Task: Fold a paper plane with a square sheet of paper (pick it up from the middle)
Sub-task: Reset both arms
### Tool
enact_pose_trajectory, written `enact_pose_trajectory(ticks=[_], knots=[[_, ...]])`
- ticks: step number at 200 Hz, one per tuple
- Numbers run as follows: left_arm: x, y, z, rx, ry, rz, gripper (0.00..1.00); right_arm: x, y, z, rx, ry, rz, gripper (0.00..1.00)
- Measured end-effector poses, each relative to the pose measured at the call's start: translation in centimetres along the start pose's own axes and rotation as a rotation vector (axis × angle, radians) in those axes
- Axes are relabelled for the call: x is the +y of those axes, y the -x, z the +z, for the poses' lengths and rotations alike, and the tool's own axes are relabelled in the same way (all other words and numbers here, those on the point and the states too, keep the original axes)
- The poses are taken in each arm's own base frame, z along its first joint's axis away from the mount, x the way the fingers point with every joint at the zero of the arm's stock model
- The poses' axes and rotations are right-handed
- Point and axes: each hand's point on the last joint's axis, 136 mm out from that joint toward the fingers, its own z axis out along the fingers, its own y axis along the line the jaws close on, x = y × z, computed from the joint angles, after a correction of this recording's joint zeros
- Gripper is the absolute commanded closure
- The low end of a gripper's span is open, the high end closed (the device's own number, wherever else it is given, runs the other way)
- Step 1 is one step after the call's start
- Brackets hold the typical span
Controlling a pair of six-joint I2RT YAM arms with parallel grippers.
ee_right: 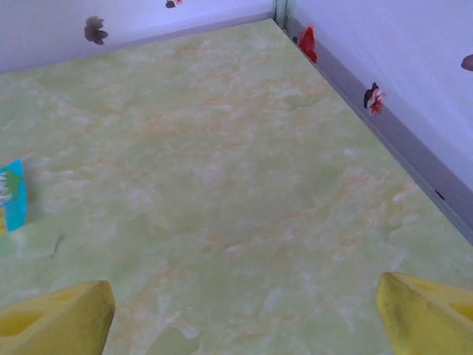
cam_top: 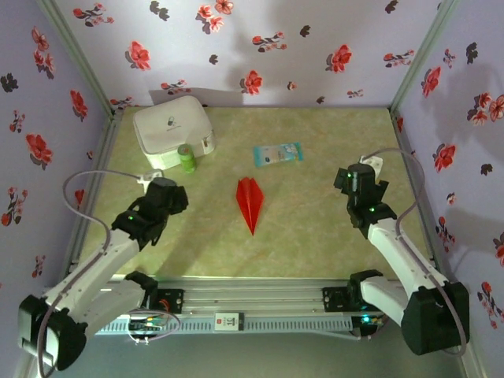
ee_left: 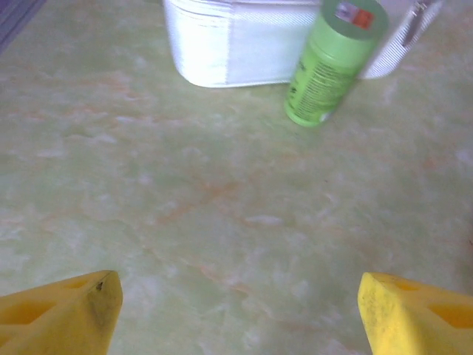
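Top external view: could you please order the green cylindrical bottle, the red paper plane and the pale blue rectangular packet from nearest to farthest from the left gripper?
1. Green cylindrical bottle, just beyond the left gripper.
2. Red paper plane, mid-table.
3. Pale blue rectangular packet, farther back-right.

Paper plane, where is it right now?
In the top view the paper plane lies flat near the middle of the table, on the near side of the pale blue packet, sharp tip pointing toward the arm bases.
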Motion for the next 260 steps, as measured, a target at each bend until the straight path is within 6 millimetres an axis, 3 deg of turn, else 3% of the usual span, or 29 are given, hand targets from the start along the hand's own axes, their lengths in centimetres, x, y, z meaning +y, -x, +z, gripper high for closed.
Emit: enact_pose_trajectory(ticks=[42,67,106,139,171,177,198,241,260], knots=[[3.8,0.7,0.9,-0.018,0.07,-0.029,0.11,-0.2,0.0,1.9,-0.056,-0.015,-0.023,0.09],[5.7,1.0,2.1,-0.037,0.125,-0.015,0.08,0.2,-2.0,4.3,-0.032,-0.021,-0.071,0.09],[6.7,2.0,3.9,-0.127,0.169,0.051,0.05,1.5,-4.1,7.8,0.002,0.002,-0.144,0.08],[6.7,2.0,6.1,-0.201,0.18,0.141,0.0,1.4,-4.6,10.0,-0.031,0.072,-0.105,0.08],[6.1,2.1,9.0,-0.214,0.168,0.21,0.0,-0.1,-7.0,10.3,-0.042,0.113,-0.057,0.11],[5.9,2.0,9.5,-0.219,0.162,0.219,0.0,-0.1,-7.4,10.3,-0.033,0.118,-0.056,0.02],[5.6,1.5,11.0,-0.217,0.138,0.247,0.0,0.4,-6.4,10.2,-0.071,0.137,-0.042,0.01],[4.5,2.9,12.9,-0.308,0.058,0.25,0.0,0.6,-5.5,10.1,-0.101,0.142,-0.033,0.01],[4.7,1.4,14.1,-0.282,0.03,0.258,0.0,0.6,-5.5,10.1,-0.103,0.143,-0.033,0.01]])
